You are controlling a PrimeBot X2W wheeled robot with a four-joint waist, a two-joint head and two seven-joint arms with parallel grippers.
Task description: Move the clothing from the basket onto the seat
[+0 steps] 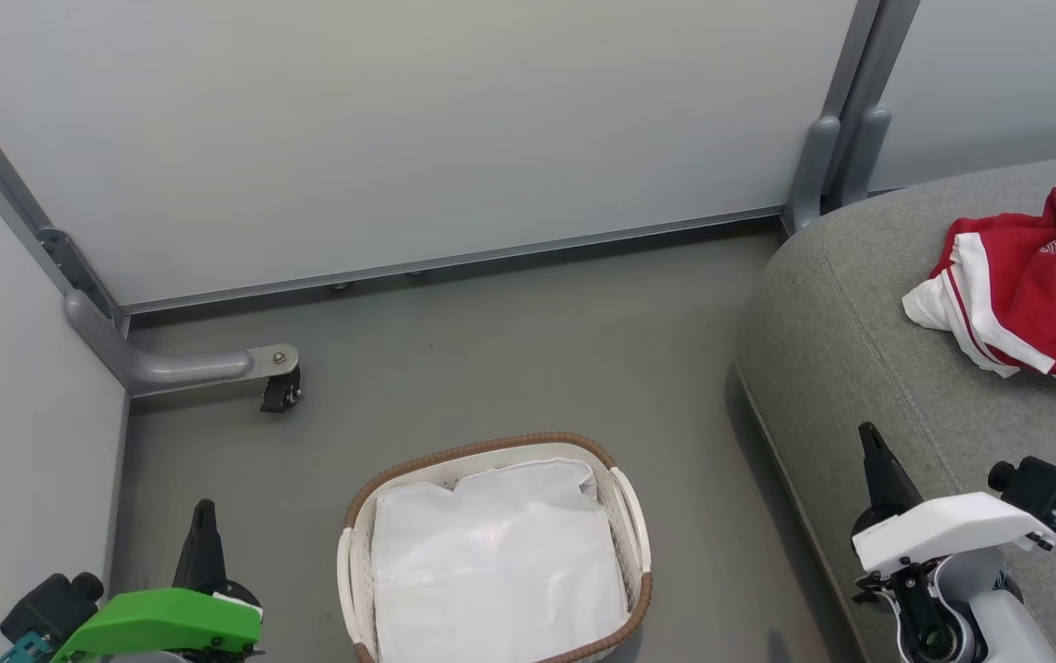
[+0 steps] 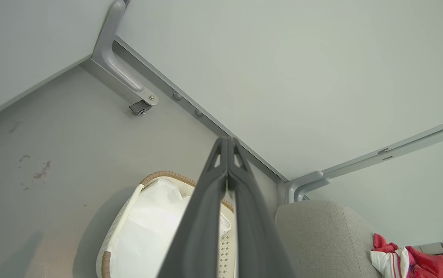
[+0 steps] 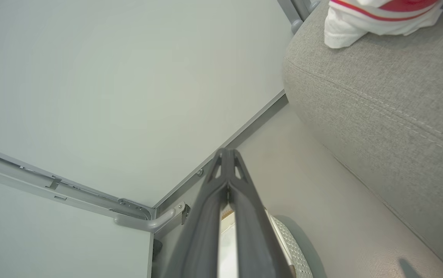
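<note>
the left fingers [image 2: 227, 148] were pressed together, empty, near-left of the basket [image 1: 491, 446]; the right fingers [image 3: 227, 156], also together and empty, hung by the near edge of the seat [image 1: 841, 350]. the basket held its white liner [image 1: 491, 562]; the red clothing [image 1: 1034, 285] lay on the seat, far right.

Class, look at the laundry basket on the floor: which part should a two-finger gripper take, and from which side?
Probably a white side handle of the basket, approached from above. The basket stands upright, mouth up, so both handles lie along the top rim as thin bars that narrow fingers could close around. The liner looks loose and would likely pull out.
</note>
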